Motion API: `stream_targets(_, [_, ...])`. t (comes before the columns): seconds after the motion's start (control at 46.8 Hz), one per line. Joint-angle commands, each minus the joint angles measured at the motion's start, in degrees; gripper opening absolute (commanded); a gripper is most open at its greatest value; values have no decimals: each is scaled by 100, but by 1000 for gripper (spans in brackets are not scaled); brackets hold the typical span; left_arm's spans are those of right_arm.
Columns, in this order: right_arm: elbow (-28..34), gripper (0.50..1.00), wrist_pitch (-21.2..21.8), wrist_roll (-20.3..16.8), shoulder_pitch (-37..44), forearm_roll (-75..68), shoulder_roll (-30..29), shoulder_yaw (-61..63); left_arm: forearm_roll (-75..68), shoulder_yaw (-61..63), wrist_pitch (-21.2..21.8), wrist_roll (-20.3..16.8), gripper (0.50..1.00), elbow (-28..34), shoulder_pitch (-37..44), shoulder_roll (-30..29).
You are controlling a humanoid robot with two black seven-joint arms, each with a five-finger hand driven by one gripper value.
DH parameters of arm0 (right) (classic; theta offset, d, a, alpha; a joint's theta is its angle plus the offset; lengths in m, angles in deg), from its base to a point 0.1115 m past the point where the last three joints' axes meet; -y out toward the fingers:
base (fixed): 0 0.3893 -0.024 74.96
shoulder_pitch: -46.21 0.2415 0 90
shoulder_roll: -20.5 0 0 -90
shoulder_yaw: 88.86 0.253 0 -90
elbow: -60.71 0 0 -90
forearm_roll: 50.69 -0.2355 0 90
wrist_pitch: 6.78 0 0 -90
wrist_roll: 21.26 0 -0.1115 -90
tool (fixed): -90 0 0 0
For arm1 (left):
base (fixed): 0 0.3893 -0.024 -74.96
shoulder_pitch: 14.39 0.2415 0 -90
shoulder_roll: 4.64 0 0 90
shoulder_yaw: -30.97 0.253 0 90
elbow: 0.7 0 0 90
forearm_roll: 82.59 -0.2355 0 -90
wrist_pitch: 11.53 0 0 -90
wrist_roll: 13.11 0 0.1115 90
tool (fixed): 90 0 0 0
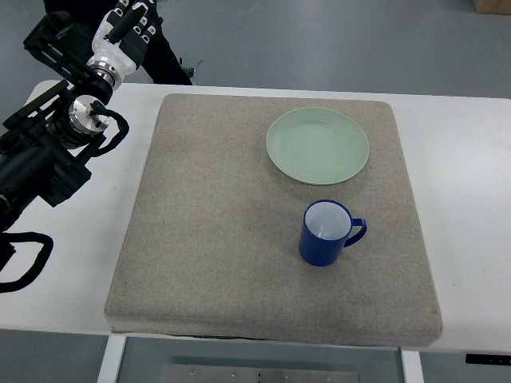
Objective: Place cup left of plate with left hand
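On grey felt mat (pixel 223 239) atop white bench (pixel 463 207), blue cup (pixel 323 233) is sitting upright just near of pale green round plate (pixel 318 145); left hand (pixel 128 28) is hovering far-left w/ fingers (pixel 142 17) open, holding nothing.

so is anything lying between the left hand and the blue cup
No. In the top view only bare grey mat stretches between the left hand and the blue cup; the green plate sits off that line.

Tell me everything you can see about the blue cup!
The blue cup is dark blue outside and white inside, smooth and shiny like glazed ceramic or enamel. It looks empty and stands upright with its mouth open to the camera. Its loop handle sticks out to the picture's right. It sits on the grey mat, just below the green plate, not touching it. Nothing holds it.
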Motion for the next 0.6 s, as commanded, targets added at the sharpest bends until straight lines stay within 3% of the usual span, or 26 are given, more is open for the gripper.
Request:
stream_targets(0.0, [-2, 934, -4, -3, 0, 0, 0, 0, 1, 0, 0, -9, 994, 1, 7, 0])
stream_targets(0.578, [-2, 934, -4, -3, 0, 0, 0, 0, -17, 0, 26, -61, 994, -34, 139, 44])
